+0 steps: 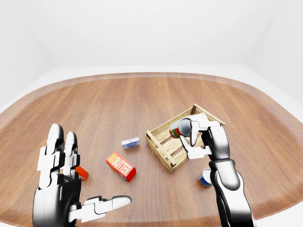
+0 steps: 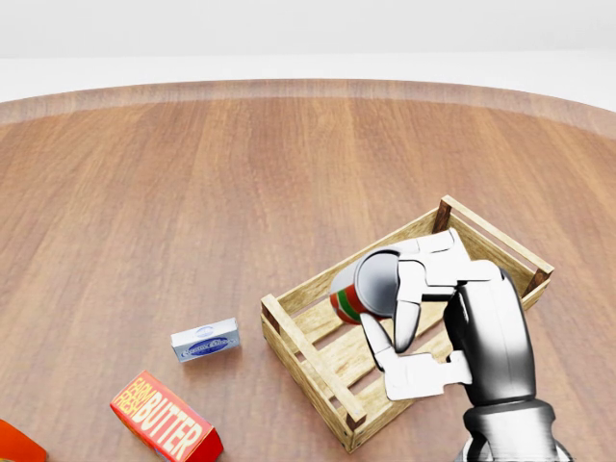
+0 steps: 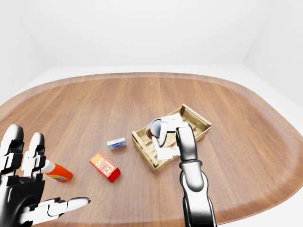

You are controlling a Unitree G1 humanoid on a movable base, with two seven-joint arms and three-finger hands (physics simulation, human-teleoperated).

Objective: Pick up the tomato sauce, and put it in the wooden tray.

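I see the wooden desk (image 2: 192, 173) filling my views, a broad rounded top with white walls around it. On it, right of centre in the head view, sits the wooden tray (image 2: 300, 339), a slatted crate turned at an angle.

My right hand (image 2: 404, 313) is over the tray, fingers (image 2: 408, 306) wrapped round the tomato sauce (image 2: 348, 292), a can with red, green and white bands that lies tilted on its side in my grip, its grey end facing the camera. The can is over the tray's inner slats; I cannot tell whether it touches them.

My left hand (image 1: 64, 182) is low at the left of the left-eye view, fingers spread and thumb out, holding nothing.

Left of the tray, well apart from it, a red butter box (image 2: 166, 418) lies flat on the desk. Further left lies an orange and white tube (image 3: 57, 172), just beside my left hand's fingertips in the right-eye view. Between the butter box and the tray is a small blue and white packet (image 2: 205, 340). A small can (image 1: 205, 178) stands on the desk near my right forearm, partly hidden behind it.
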